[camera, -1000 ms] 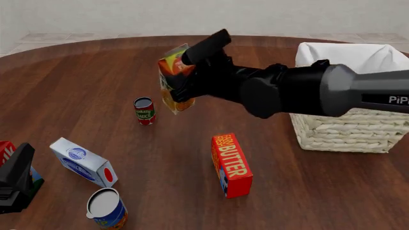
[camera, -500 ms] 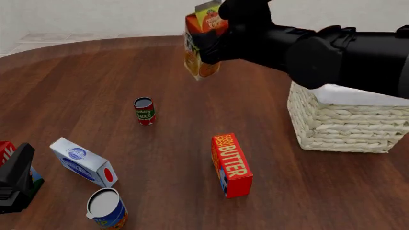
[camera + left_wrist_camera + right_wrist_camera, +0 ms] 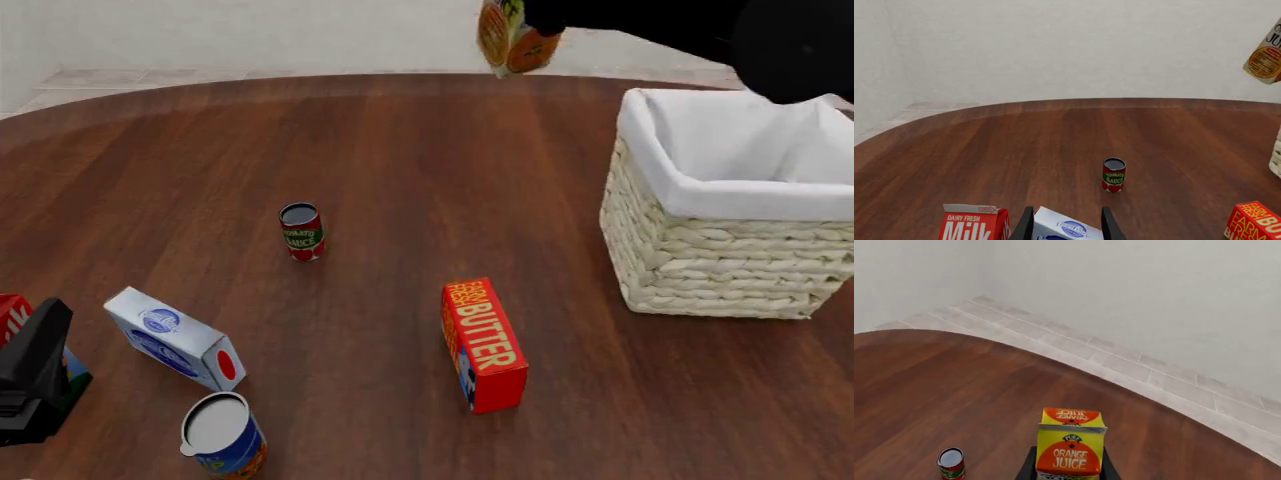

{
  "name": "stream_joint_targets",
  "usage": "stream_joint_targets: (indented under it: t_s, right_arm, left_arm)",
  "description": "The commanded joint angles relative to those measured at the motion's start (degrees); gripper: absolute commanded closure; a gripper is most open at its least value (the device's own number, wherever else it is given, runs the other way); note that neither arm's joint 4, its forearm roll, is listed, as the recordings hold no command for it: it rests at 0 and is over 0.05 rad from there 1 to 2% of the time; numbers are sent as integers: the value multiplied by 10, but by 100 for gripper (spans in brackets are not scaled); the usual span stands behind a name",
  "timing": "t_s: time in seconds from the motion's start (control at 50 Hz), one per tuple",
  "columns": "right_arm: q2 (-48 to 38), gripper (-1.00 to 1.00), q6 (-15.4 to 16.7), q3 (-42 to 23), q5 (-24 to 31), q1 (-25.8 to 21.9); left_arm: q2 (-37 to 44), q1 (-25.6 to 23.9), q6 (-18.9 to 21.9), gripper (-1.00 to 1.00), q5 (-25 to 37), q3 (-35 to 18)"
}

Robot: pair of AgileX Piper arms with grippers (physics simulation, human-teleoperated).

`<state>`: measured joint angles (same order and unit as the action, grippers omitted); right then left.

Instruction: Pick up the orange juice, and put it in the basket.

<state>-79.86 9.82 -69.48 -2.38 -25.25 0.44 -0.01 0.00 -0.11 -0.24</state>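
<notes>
The right wrist view is showing the right gripper [image 3: 1067, 467] clamping the orange juice [image 3: 1071, 452] between its fingers, while the front view is cropping the carton at its top edge, high above the table [image 3: 400, 150] and left of the basket [image 3: 721, 260]. The basket's white lining is showing nothing inside. The left gripper [image 3: 1066, 227] is sitting low with its fingers parted, holding nothing, with the white-and-blue carton [image 3: 1066, 231] showing between them.

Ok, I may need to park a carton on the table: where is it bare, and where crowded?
Bare: the wide stretch beyond the sauce can, and between the butter and the basket. Crowded: the near-left corner, with the white carton, blue can and left claw.
</notes>
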Motion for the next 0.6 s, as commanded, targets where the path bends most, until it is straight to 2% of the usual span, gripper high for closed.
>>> stream_joint_targets:
  t_s: [0.02,0.32,0.38,0.44,0.48,0.5,0.6]
  right_arm:
    - [31,100,-14,-18,12,66]
    - [49,100,-18,-13,22,180]
    - [51,100,-21,-11,26,183]
    - [57,100,-21,-1,21,217]
    - [56,100,-23,-2,23,214]
    - [55,100,-22,-1,23,231]
    - [57,100,-27,0,24,246]
  left_arm:
    - [0,0,0,-100,0,0]
    - [0,0,0,-100,0,0]
    - [0,0,0,-100,0,0]
    - [0,0,0,-100,0,0]
    - [0,0,0,-100,0,0]
    - [0,0,0,-100,0,0]
    - [0,0,0,-100,0,0]
